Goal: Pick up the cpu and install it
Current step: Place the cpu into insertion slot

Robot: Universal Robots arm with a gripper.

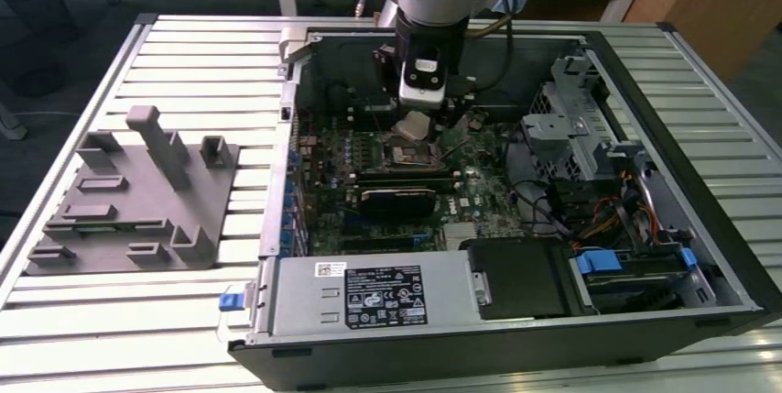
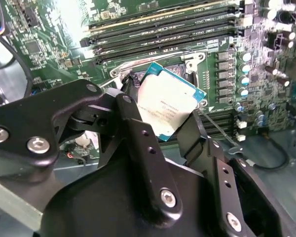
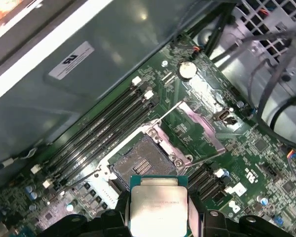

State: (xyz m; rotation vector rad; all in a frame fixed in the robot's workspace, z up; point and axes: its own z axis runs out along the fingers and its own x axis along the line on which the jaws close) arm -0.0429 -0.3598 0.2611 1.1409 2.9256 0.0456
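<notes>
One half of the job looks done: the gripper clamps the cpu by its edges, tilted just above the open socket, roughly twelve o'clock from it in the exterior view, with seating not yet done.

On the counter the open case lies toward the exterior view's right, with the post block beside it on the left. Inside the case, the cpu sits between the jaws over the socket, and the drive cage stands to the right.
</notes>
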